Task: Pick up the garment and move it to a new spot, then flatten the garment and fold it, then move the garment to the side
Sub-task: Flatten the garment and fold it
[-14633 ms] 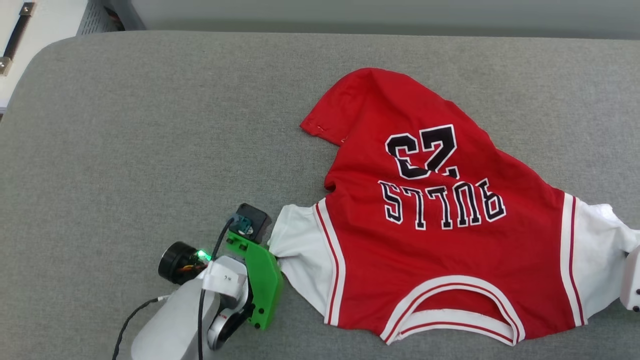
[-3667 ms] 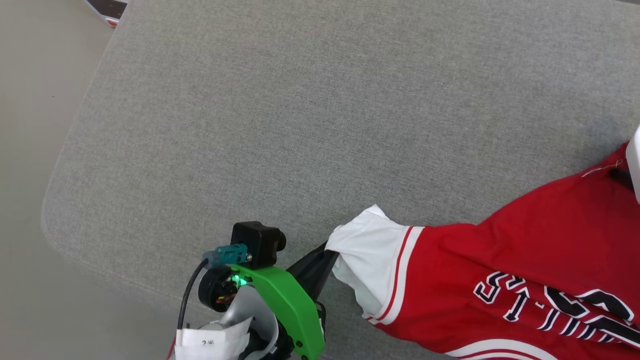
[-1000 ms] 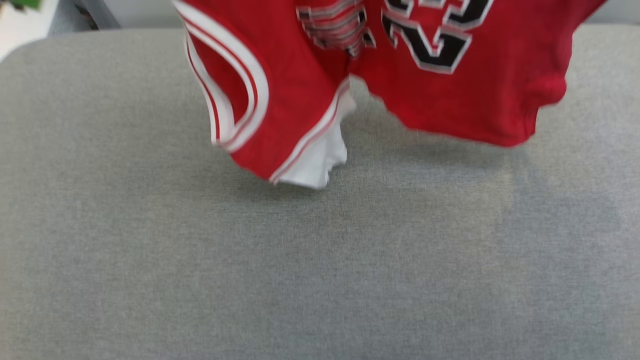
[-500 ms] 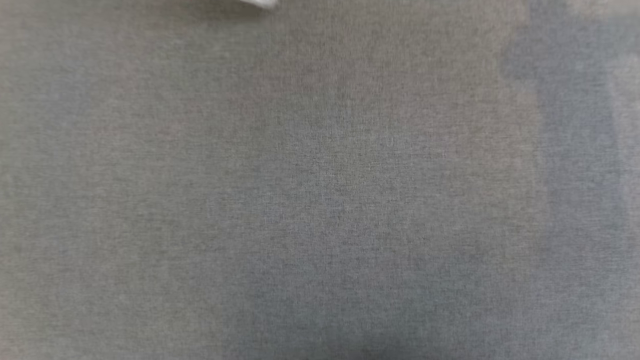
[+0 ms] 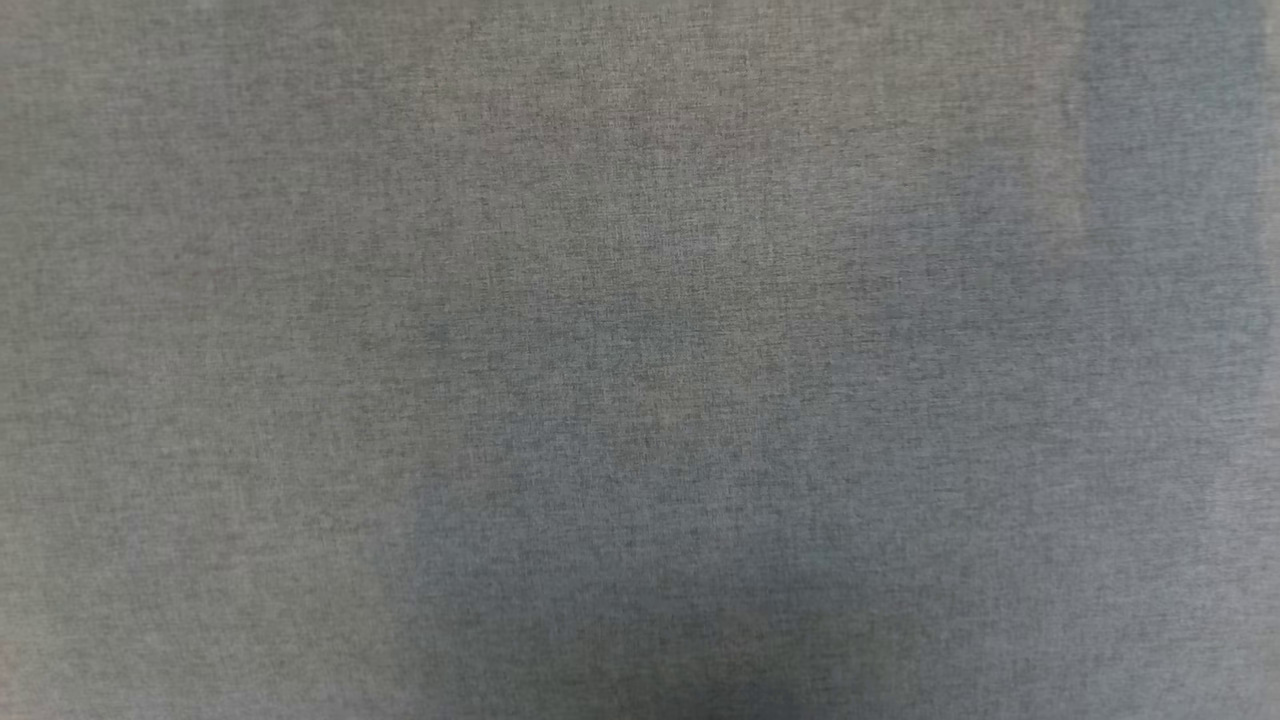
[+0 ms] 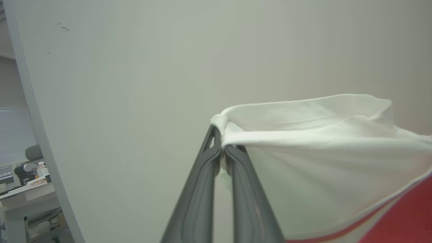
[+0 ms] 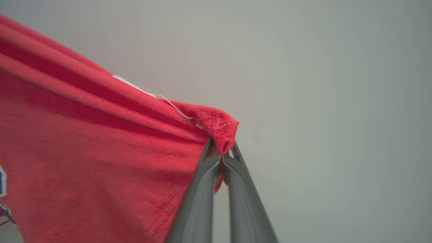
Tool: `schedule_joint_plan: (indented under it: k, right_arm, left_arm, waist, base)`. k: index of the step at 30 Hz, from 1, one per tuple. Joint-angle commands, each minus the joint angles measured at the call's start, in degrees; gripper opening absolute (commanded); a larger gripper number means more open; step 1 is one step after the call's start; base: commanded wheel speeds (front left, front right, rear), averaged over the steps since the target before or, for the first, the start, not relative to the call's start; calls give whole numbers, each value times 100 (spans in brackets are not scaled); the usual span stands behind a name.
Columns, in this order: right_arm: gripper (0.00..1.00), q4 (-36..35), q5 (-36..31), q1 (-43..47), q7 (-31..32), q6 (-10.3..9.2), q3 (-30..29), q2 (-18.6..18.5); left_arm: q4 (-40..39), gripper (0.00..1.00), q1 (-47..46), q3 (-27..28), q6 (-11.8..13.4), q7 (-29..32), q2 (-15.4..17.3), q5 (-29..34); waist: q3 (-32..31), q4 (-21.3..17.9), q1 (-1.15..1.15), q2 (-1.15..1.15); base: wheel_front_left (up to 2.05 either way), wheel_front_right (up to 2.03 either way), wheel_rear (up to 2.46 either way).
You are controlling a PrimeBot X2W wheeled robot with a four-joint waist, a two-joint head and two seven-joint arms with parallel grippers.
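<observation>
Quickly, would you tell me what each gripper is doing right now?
Left gripper: closed on the shirt, at its white sleeve.
Right gripper: closed on the shirt, at a red corner.

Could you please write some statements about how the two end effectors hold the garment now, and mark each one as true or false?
1. The left end effector is shut on a white sleeve of the garment. True.
2. The right end effector is open and holds nothing. False: it is shut on a red corner of the garment.
3. The garment lies flat and folded. False: it hangs from both end effectors, before a pale wall.
4. A loose white thread runs along the red edge near the right end effector. True.
</observation>
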Motion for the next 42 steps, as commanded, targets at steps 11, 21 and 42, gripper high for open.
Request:
schedule_joint_plan:
  k: [11, 21, 42]
  right_arm:
    - [0, 944, 173, 1047, -731, -12, 571, 25]
    - [0, 914, 894, 2827, -897, -12, 1268, -281]
    - [0, -146, 2402, 5877, -406, -12, 2901, -1030]
  left_arm:
    - [-224, 0, 2672, 208, -116, -272, -834, -604]
    - [-537, 0, 5277, 121, -105, -261, -1250, -830]
    - [-1839, 0, 9377, -437, 162, 1189, -883, -1360]
  waist:
    - [-318, 324, -1, 0]
    - [-1420, 559, -1, 0]
    - [-3055, 903, -1, 0]
  base:
    - [0, 0, 0]
    - [0, 0, 0]
    - [0, 0, 0]
